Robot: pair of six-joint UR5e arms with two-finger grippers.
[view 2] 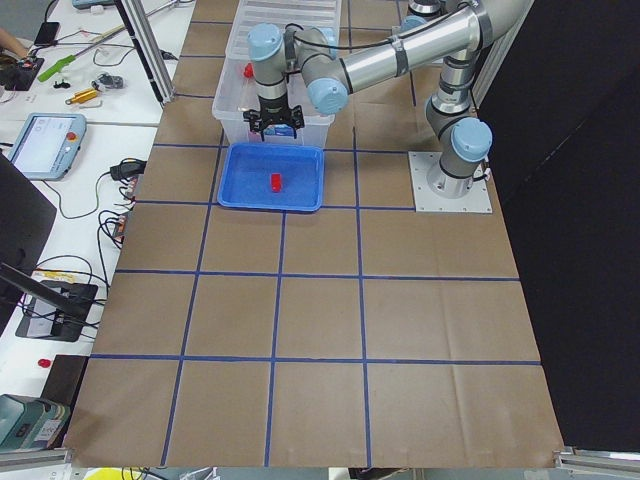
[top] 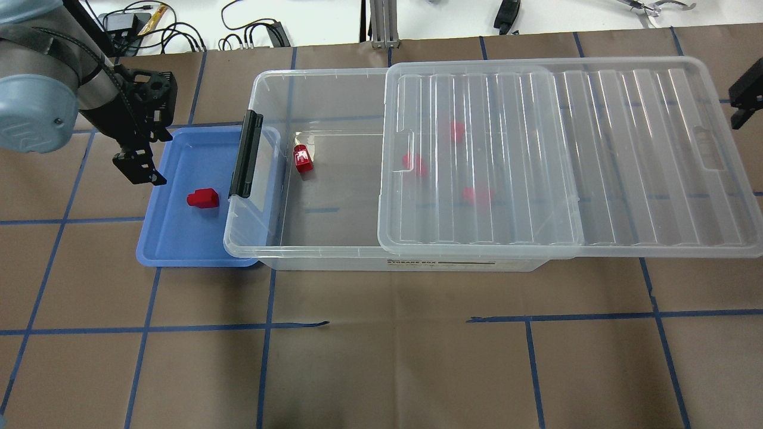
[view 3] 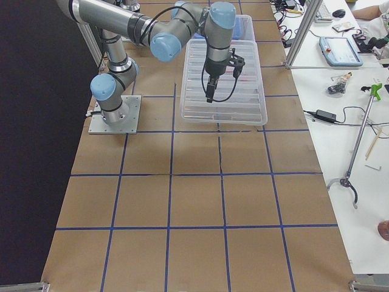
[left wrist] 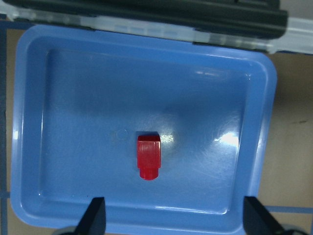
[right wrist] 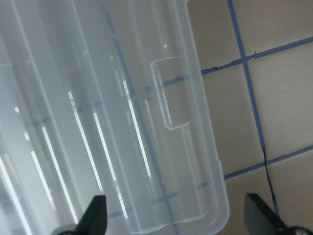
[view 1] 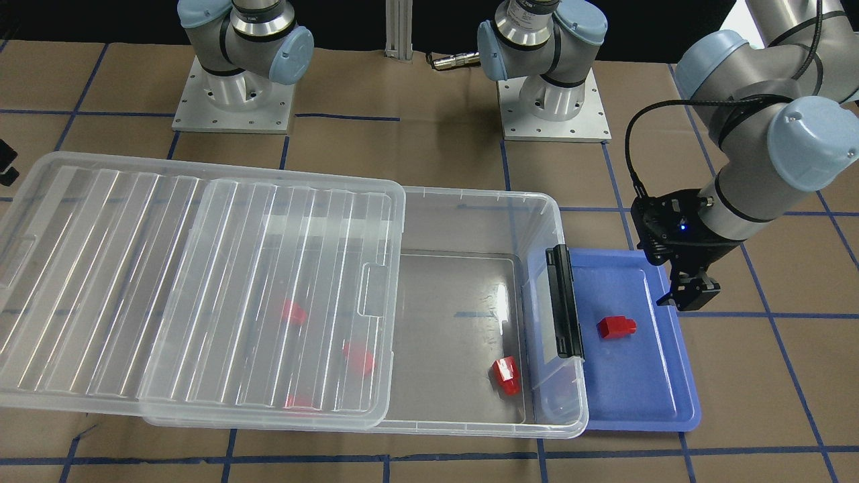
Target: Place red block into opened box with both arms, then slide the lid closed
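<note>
- The red block (left wrist: 148, 156) lies in the blue tray (left wrist: 34, 122), which sits against the latch end of the box (view 1: 470, 225) — its stub points away from the box.
- The left gripper (left wrist: 175, 211) hovers over that tray, jaws wide and empty.
- The lid (view 1: 201, 282) covers the box's far half and overhangs the end opposite the latch.
- The right gripper (right wrist: 176, 213) hangs above that overhang — jaws wide, empty.

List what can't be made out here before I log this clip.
- Three red pieces under the lid: overhead and front views, blurred by its ribs; shapes unclear.
- Right gripper: overhead view, cut off by the right edge; mostly out of frame.
- Box: left wrist view, cut off by the top edge; only its latch end shows.
- Red block on the blue tray: left side view, too small to show its stub.
</note>
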